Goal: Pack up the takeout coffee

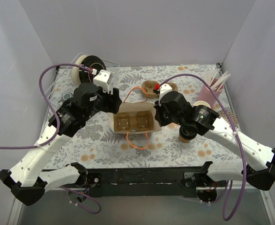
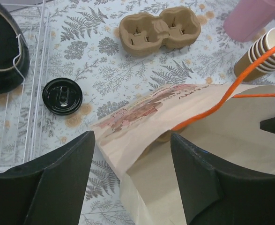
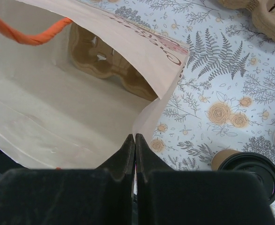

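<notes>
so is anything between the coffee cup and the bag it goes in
nothing visible stands between the small kraft paper cup with black lid and the brown paper bag. the right pincer is shut on the bag's rim on the cup's side, and a cardboard cup carrier sits inside

Paper bag (image 3: 57,126) standing open mid-table, mouth facing up. Cup carrier (image 1: 132,122) filling its floor; orange handles (image 3: 34,37) looping outward from the opening. Left gripper (image 2: 132,173) straddling the left rim with jaws apart, right gripper (image 3: 135,145) pinching the right rim, both crowding the mouth's sides. Right forearm (image 1: 207,117) overhanging the takeout coffee (image 1: 187,135). Spare carrier (image 1: 158,88), pink cup (image 1: 207,96) and cup stack (image 2: 263,54) cluttering the far right; wire rack (image 2: 43,56) and loose lid (image 2: 62,96) occupying the far left. Tablecloth (image 1: 100,145) lying bare near-left.
</notes>
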